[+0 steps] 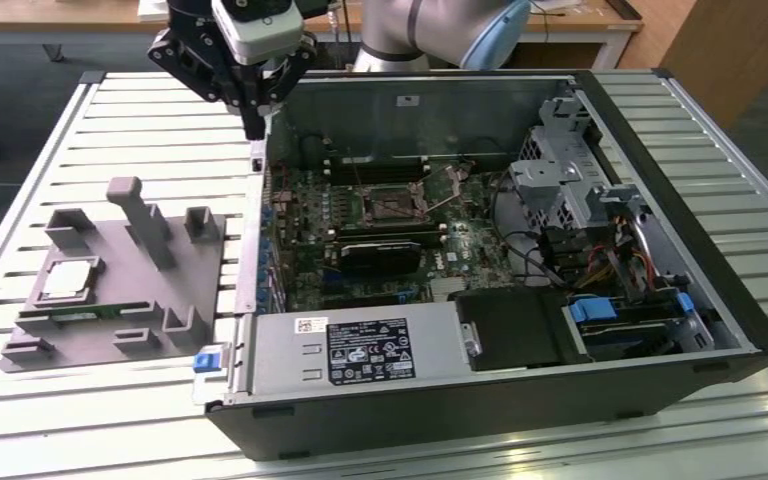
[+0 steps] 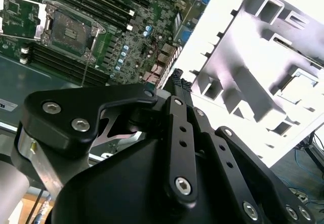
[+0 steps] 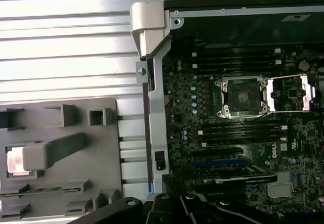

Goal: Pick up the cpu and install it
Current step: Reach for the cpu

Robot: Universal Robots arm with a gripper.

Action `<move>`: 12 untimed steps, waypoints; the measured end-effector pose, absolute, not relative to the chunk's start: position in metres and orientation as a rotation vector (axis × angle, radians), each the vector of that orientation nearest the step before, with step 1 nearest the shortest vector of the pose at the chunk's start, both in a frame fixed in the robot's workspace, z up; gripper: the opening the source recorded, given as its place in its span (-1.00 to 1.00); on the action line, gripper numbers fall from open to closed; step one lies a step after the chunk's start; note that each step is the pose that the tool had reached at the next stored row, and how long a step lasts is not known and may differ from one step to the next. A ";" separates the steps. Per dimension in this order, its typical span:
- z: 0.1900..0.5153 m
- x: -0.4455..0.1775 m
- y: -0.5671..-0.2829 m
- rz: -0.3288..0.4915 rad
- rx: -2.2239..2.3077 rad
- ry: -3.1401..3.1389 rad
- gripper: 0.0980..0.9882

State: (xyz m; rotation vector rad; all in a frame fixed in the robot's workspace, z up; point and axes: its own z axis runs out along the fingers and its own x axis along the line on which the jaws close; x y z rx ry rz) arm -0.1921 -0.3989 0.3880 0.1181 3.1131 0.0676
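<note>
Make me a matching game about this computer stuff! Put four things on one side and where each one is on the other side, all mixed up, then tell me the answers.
Things
1. small flat square silvery-grey cpu
2. square metal-framed socket
3. long thin green memory stick
4. black robot gripper

Places
A. inside the open black computer case
B. in a square pocket of the grey plastic tray
C. above the case wall nearest the tray
D. in a narrow tray slot beside the cpu

Pairs: 1-B, 2-A, 3-D, 4-C
</note>
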 end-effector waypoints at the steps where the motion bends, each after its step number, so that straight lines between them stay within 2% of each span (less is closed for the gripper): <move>1: 0.388 -0.193 -0.399 0.068 0.118 3.113 -0.98; 12: 0.386 -0.218 -0.399 0.068 0.118 3.114 -0.98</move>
